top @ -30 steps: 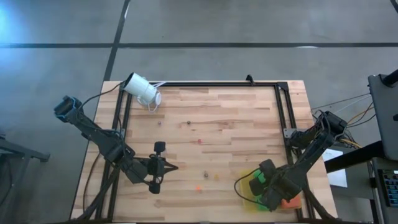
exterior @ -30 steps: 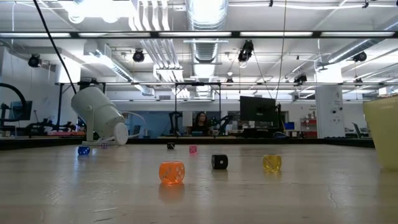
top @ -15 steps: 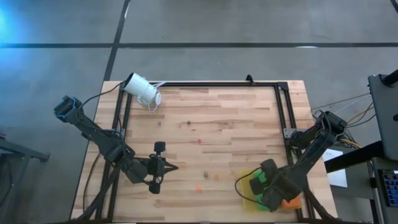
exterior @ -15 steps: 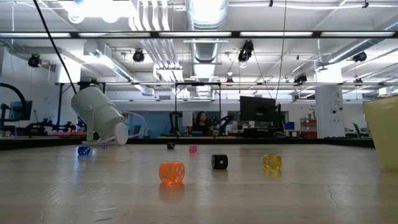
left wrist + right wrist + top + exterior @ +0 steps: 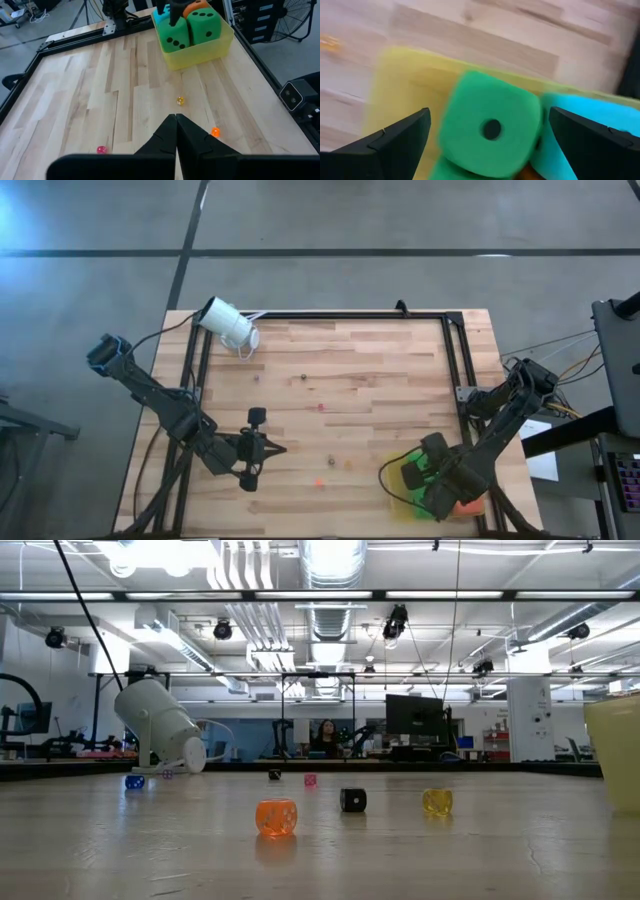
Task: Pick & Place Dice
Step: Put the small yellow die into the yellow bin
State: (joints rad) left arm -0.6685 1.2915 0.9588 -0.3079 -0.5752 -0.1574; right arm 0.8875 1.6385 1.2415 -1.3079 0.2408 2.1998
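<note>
A yellow bin (image 5: 200, 52) stands at the table's near right. In it sit two bright green dice (image 5: 174, 37) (image 5: 205, 27), a teal die (image 5: 161, 17) and an orange-red die (image 5: 192, 6). My right gripper (image 5: 490, 145) hovers open just above the bin, one finger on either side of the top green die (image 5: 490, 125), with the teal die (image 5: 580, 120) beside it. In the high view that gripper (image 5: 425, 470) covers most of the bin (image 5: 400, 495). My left gripper (image 5: 275, 448) waits shut over the table's near left part, pointing at the bin.
Tiny coloured specks lie scattered on the wood: orange (image 5: 215, 132), yellow (image 5: 180, 100) and pink (image 5: 101, 149), with others farther off. A white cylinder (image 5: 228, 323) lies at the far left corner. A black frame (image 5: 450, 360) runs along the table's edges.
</note>
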